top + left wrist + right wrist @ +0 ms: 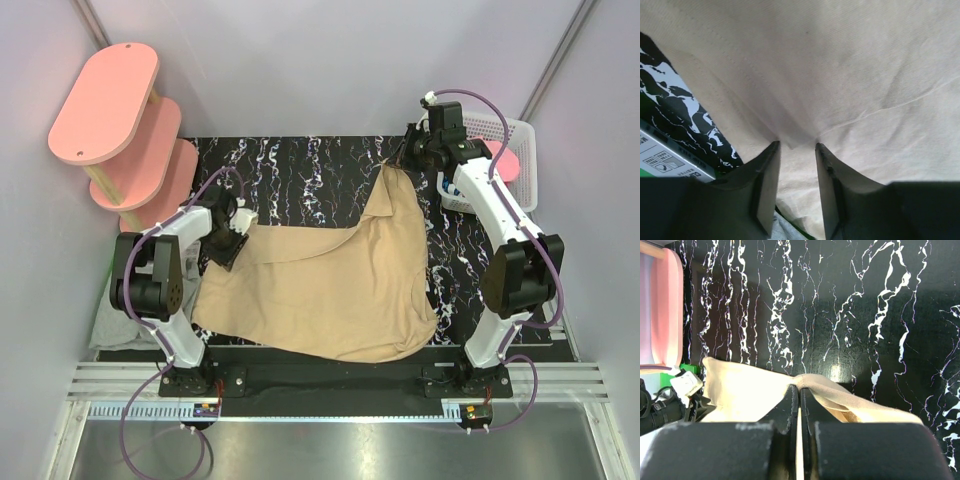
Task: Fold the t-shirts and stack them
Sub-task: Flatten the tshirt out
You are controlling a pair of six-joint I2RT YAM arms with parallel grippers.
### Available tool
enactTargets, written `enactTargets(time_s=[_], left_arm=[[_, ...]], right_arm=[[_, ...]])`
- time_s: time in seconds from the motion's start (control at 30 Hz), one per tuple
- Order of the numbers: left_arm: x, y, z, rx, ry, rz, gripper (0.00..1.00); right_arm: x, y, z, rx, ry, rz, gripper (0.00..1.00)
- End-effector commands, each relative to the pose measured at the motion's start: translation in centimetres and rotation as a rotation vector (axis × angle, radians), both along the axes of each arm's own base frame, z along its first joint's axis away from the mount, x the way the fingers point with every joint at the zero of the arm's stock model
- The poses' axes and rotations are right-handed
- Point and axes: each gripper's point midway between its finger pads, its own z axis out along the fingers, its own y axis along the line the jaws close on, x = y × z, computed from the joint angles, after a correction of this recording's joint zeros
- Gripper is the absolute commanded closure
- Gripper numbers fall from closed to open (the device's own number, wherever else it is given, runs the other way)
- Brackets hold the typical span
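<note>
A tan t-shirt [330, 290] lies spread over the black marbled mat [300, 170]. My right gripper [405, 160] is at the mat's far right, shut on a corner of the shirt, which it holds raised; in the right wrist view the cloth [750, 390] bunches at the closed tips of the gripper [799, 388]. My left gripper [228, 250] is on the shirt's left edge. In the left wrist view its fingers [796, 145] stand apart with their tips on the tan cloth [840, 75], which puckers between them. A grey shirt [110, 330] lies off the mat at the left.
Pink oval shelves [105, 105] stand at the back left. A white basket [525, 150] with a stiff pink piece [503, 160] inside stands at the back right, just behind the right arm. Grey cloth [780, 230] shows under the tan shirt's edge.
</note>
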Motion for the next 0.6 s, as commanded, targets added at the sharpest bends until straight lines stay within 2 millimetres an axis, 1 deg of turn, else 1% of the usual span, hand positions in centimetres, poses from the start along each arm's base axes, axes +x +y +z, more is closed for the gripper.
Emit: enactTargets(time_s=[0.0,0.07,0.1,0.17,0.2,0.43,0.57], left_arm=[[1.6,0.0,0.2,-0.01,-0.037,0.001,0.69],[1.8,-0.1,0.2,-0.014,-0.036,0.004,0.76],[1.8,-0.1,0.2,-0.014,-0.036,0.005,0.82],[1.9,-0.1,0.3,-0.016,-0.039,0.005,0.91],[2.0,0.0,0.3,-0.012,-0.042,0.006,1.0],[2.4,0.0,1.5,-0.011,-0.075,0.006,1.0],[2.6,0.2,2.7,-0.001,-0.096,0.003,1.0]], right_arm=[[-0.4,0.6,3.7,0.039,-0.098,0.026,1.0],[-0.5,0.6,3.8,0.039,-0.102,0.027,1.0],[-0.5,0.6,3.8,0.039,-0.1,0.027,1.0],[-0.5,0.6,3.7,0.039,-0.098,0.028,1.0],[-0.5,0.6,3.8,0.039,-0.1,0.028,1.0],[-0.7,0.7,4.1,0.047,-0.104,0.035,1.0],[-1.0,0.7,4.7,0.048,-0.118,0.041,1.0]])
